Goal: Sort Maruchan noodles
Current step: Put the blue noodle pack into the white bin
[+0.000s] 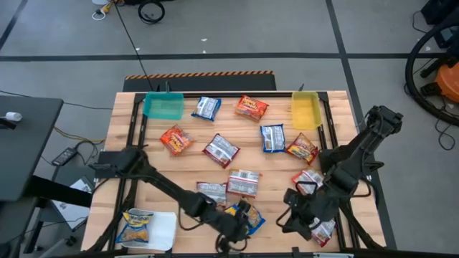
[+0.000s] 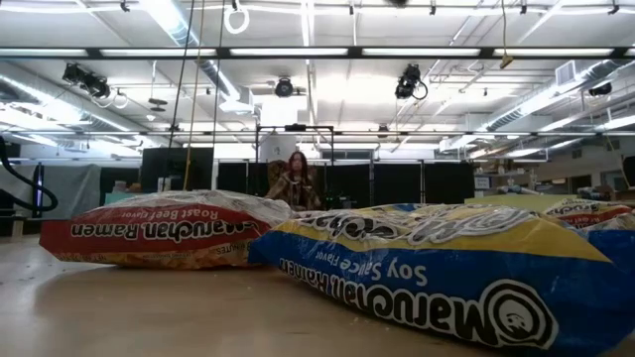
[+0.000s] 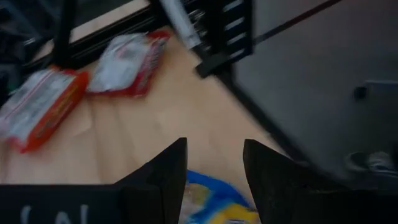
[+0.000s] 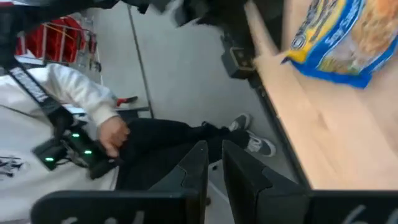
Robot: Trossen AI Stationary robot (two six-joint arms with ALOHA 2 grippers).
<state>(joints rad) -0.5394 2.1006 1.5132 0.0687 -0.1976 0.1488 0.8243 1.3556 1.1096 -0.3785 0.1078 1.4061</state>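
Blue-and-yellow packet [image 3: 208,202] lying just below parted left gripper [image 3: 214,168] fingers, not yet grasped.
Sorting barely begun: one packet [image 1: 135,226] in white tray [image 1: 166,229], remaining noodles [image 1: 220,149] scattered; right gripper [image 4: 215,163] fingers nearly closed, holding nothing.

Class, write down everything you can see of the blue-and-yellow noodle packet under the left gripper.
The blue-and-yellow packet is a flat, crinkly, glossy plastic pouch lying at the table's near edge. The low view shows its printing, Maruchan and Soy Sauce Flavor, upside down. It looks sealed and slightly puffed. The left gripper is right above it, fingers apart, the packet showing between them; whether they touch it is unclear. A red packet lies beside it.
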